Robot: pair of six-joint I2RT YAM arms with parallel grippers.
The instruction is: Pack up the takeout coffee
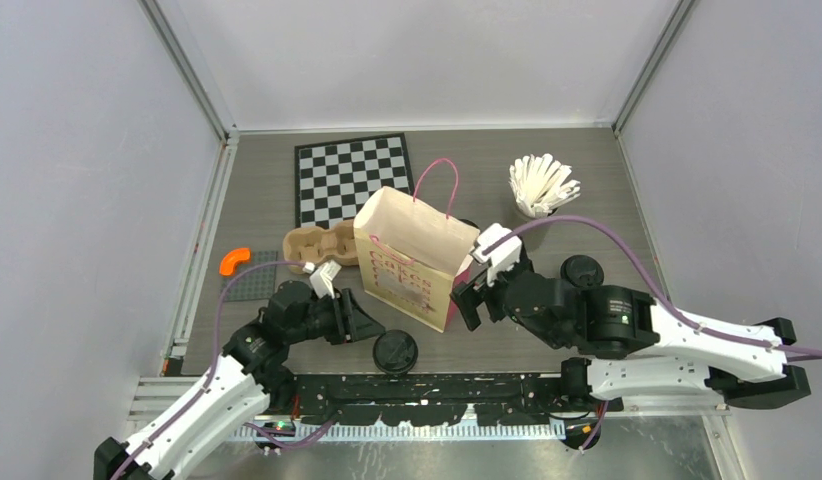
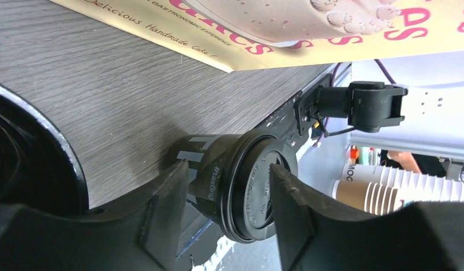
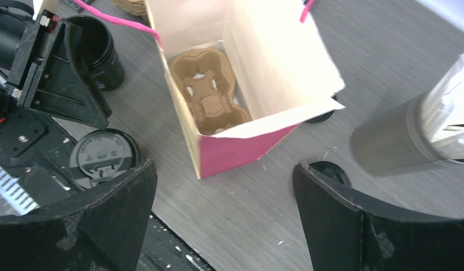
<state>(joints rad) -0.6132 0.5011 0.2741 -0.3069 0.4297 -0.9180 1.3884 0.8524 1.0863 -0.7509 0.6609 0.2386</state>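
Note:
A lidded black cup (image 1: pixel 395 352) stands near the table's front edge. In the left wrist view this cup (image 2: pixel 241 180) lies just past my fingertips, ungripped. My left gripper (image 1: pixel 362 325) is open beside it. A second black cup (image 3: pixel 100 51), with no lid, stands by my left gripper; its rim (image 2: pixel 49 141) fills that view's left side. A loose black lid (image 1: pixel 582 270) lies right of the paper bag (image 1: pixel 412 255). The bag (image 3: pixel 263 62) stands open with a brown tray (image 3: pixel 210 96) inside. My right gripper (image 1: pixel 467 295) is open and empty by the bag's pink side.
A second brown pulp tray (image 1: pixel 322 243) lies left of the bag. A grey cup of white sticks (image 1: pixel 542 190) stands back right. A checkerboard (image 1: pixel 352 178), an orange piece (image 1: pixel 234 260) and a grey plate (image 1: pixel 249 275) are at the left. Something dark (image 1: pixel 467 228) hides behind the bag.

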